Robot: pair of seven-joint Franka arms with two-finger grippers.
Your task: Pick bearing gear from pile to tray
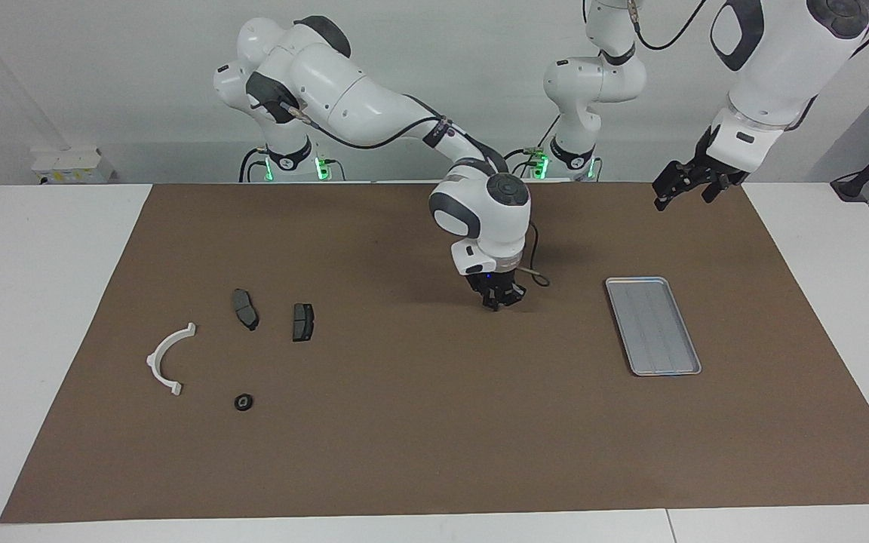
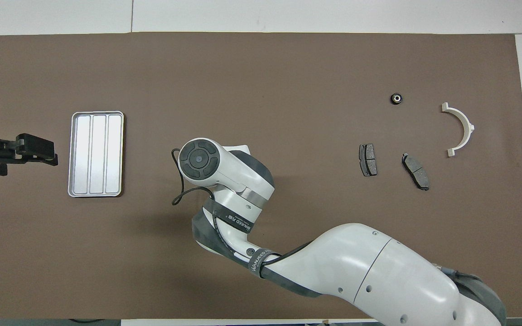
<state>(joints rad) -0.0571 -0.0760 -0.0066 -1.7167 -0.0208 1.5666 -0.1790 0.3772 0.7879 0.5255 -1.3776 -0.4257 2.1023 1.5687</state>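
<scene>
— Bearing gear (image 1: 244, 402), where did you see it?
— You'd have found it on the brown mat (image 1: 434, 422) in the pile, near the white arc (image 1: 168, 358) and the two brake pads (image 1: 245, 309) (image 1: 302, 322), at the right arm's end.
— And the tray (image 1: 653, 325)?
— Toward the left arm's end, nothing in it.
— Your grippers?
— The right gripper (image 1: 500, 299) hung clenched low over mid-mat, between pile and tray; I couldn't tell if it held anything. The left gripper (image 1: 687, 183) waited released, raised over the mat's edge.

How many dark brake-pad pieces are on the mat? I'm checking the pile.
2: brake pad and second pad lie side by side, nearer the robots than the black round part.
</scene>
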